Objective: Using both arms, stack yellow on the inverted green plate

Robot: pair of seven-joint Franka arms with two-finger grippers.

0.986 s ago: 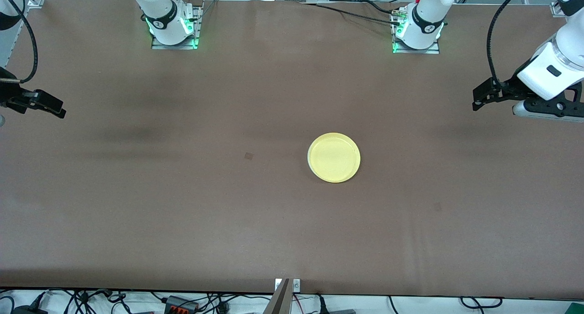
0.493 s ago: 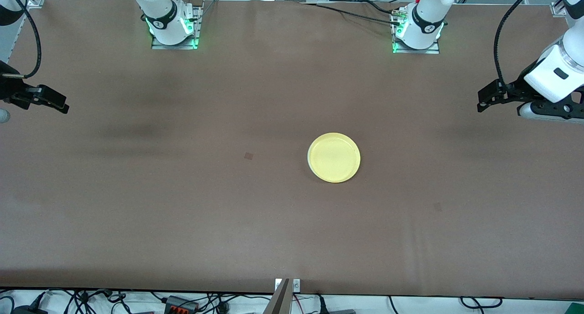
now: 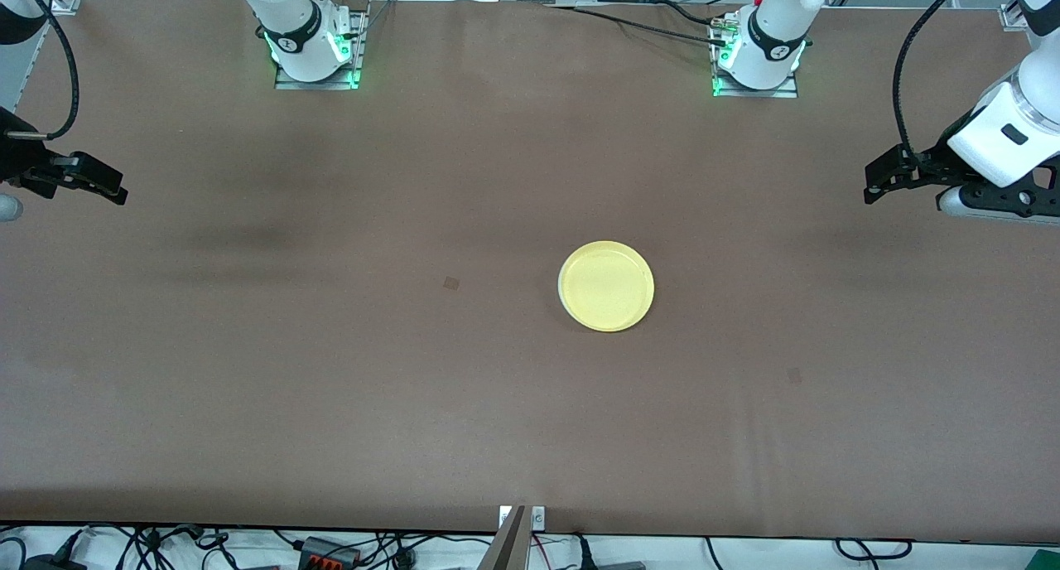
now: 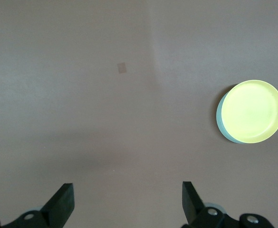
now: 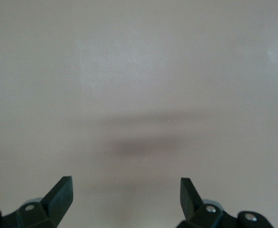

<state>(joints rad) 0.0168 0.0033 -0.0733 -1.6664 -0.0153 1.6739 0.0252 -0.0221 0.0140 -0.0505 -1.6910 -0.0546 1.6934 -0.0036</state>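
Observation:
The yellow plate point(image 3: 606, 286) lies rim up near the middle of the table, also in the left wrist view point(image 4: 253, 111). It rests on the green plate point(image 4: 220, 118), of which only a thin pale crescent shows under one edge. My left gripper point(image 3: 874, 187) hangs open and empty over the left arm's end of the table, well away from the plates; in its wrist view point(image 4: 128, 190) only bare table lies between the fingers. My right gripper point(image 3: 112, 190) hangs open and empty over the right arm's end point(image 5: 126, 183).
The brown table cover point(image 3: 331, 371) carries a small dark square mark point(image 3: 451, 283) beside the plates, toward the right arm's end. Both arm bases point(image 3: 310, 48) point(image 3: 758, 56) stand along the table edge farthest from the front camera. Cables lie past the nearest edge.
Both grippers shifted only slightly: the right one drifted a little toward the bases' side, the left one a little toward its end of the table. The plates have not moved.

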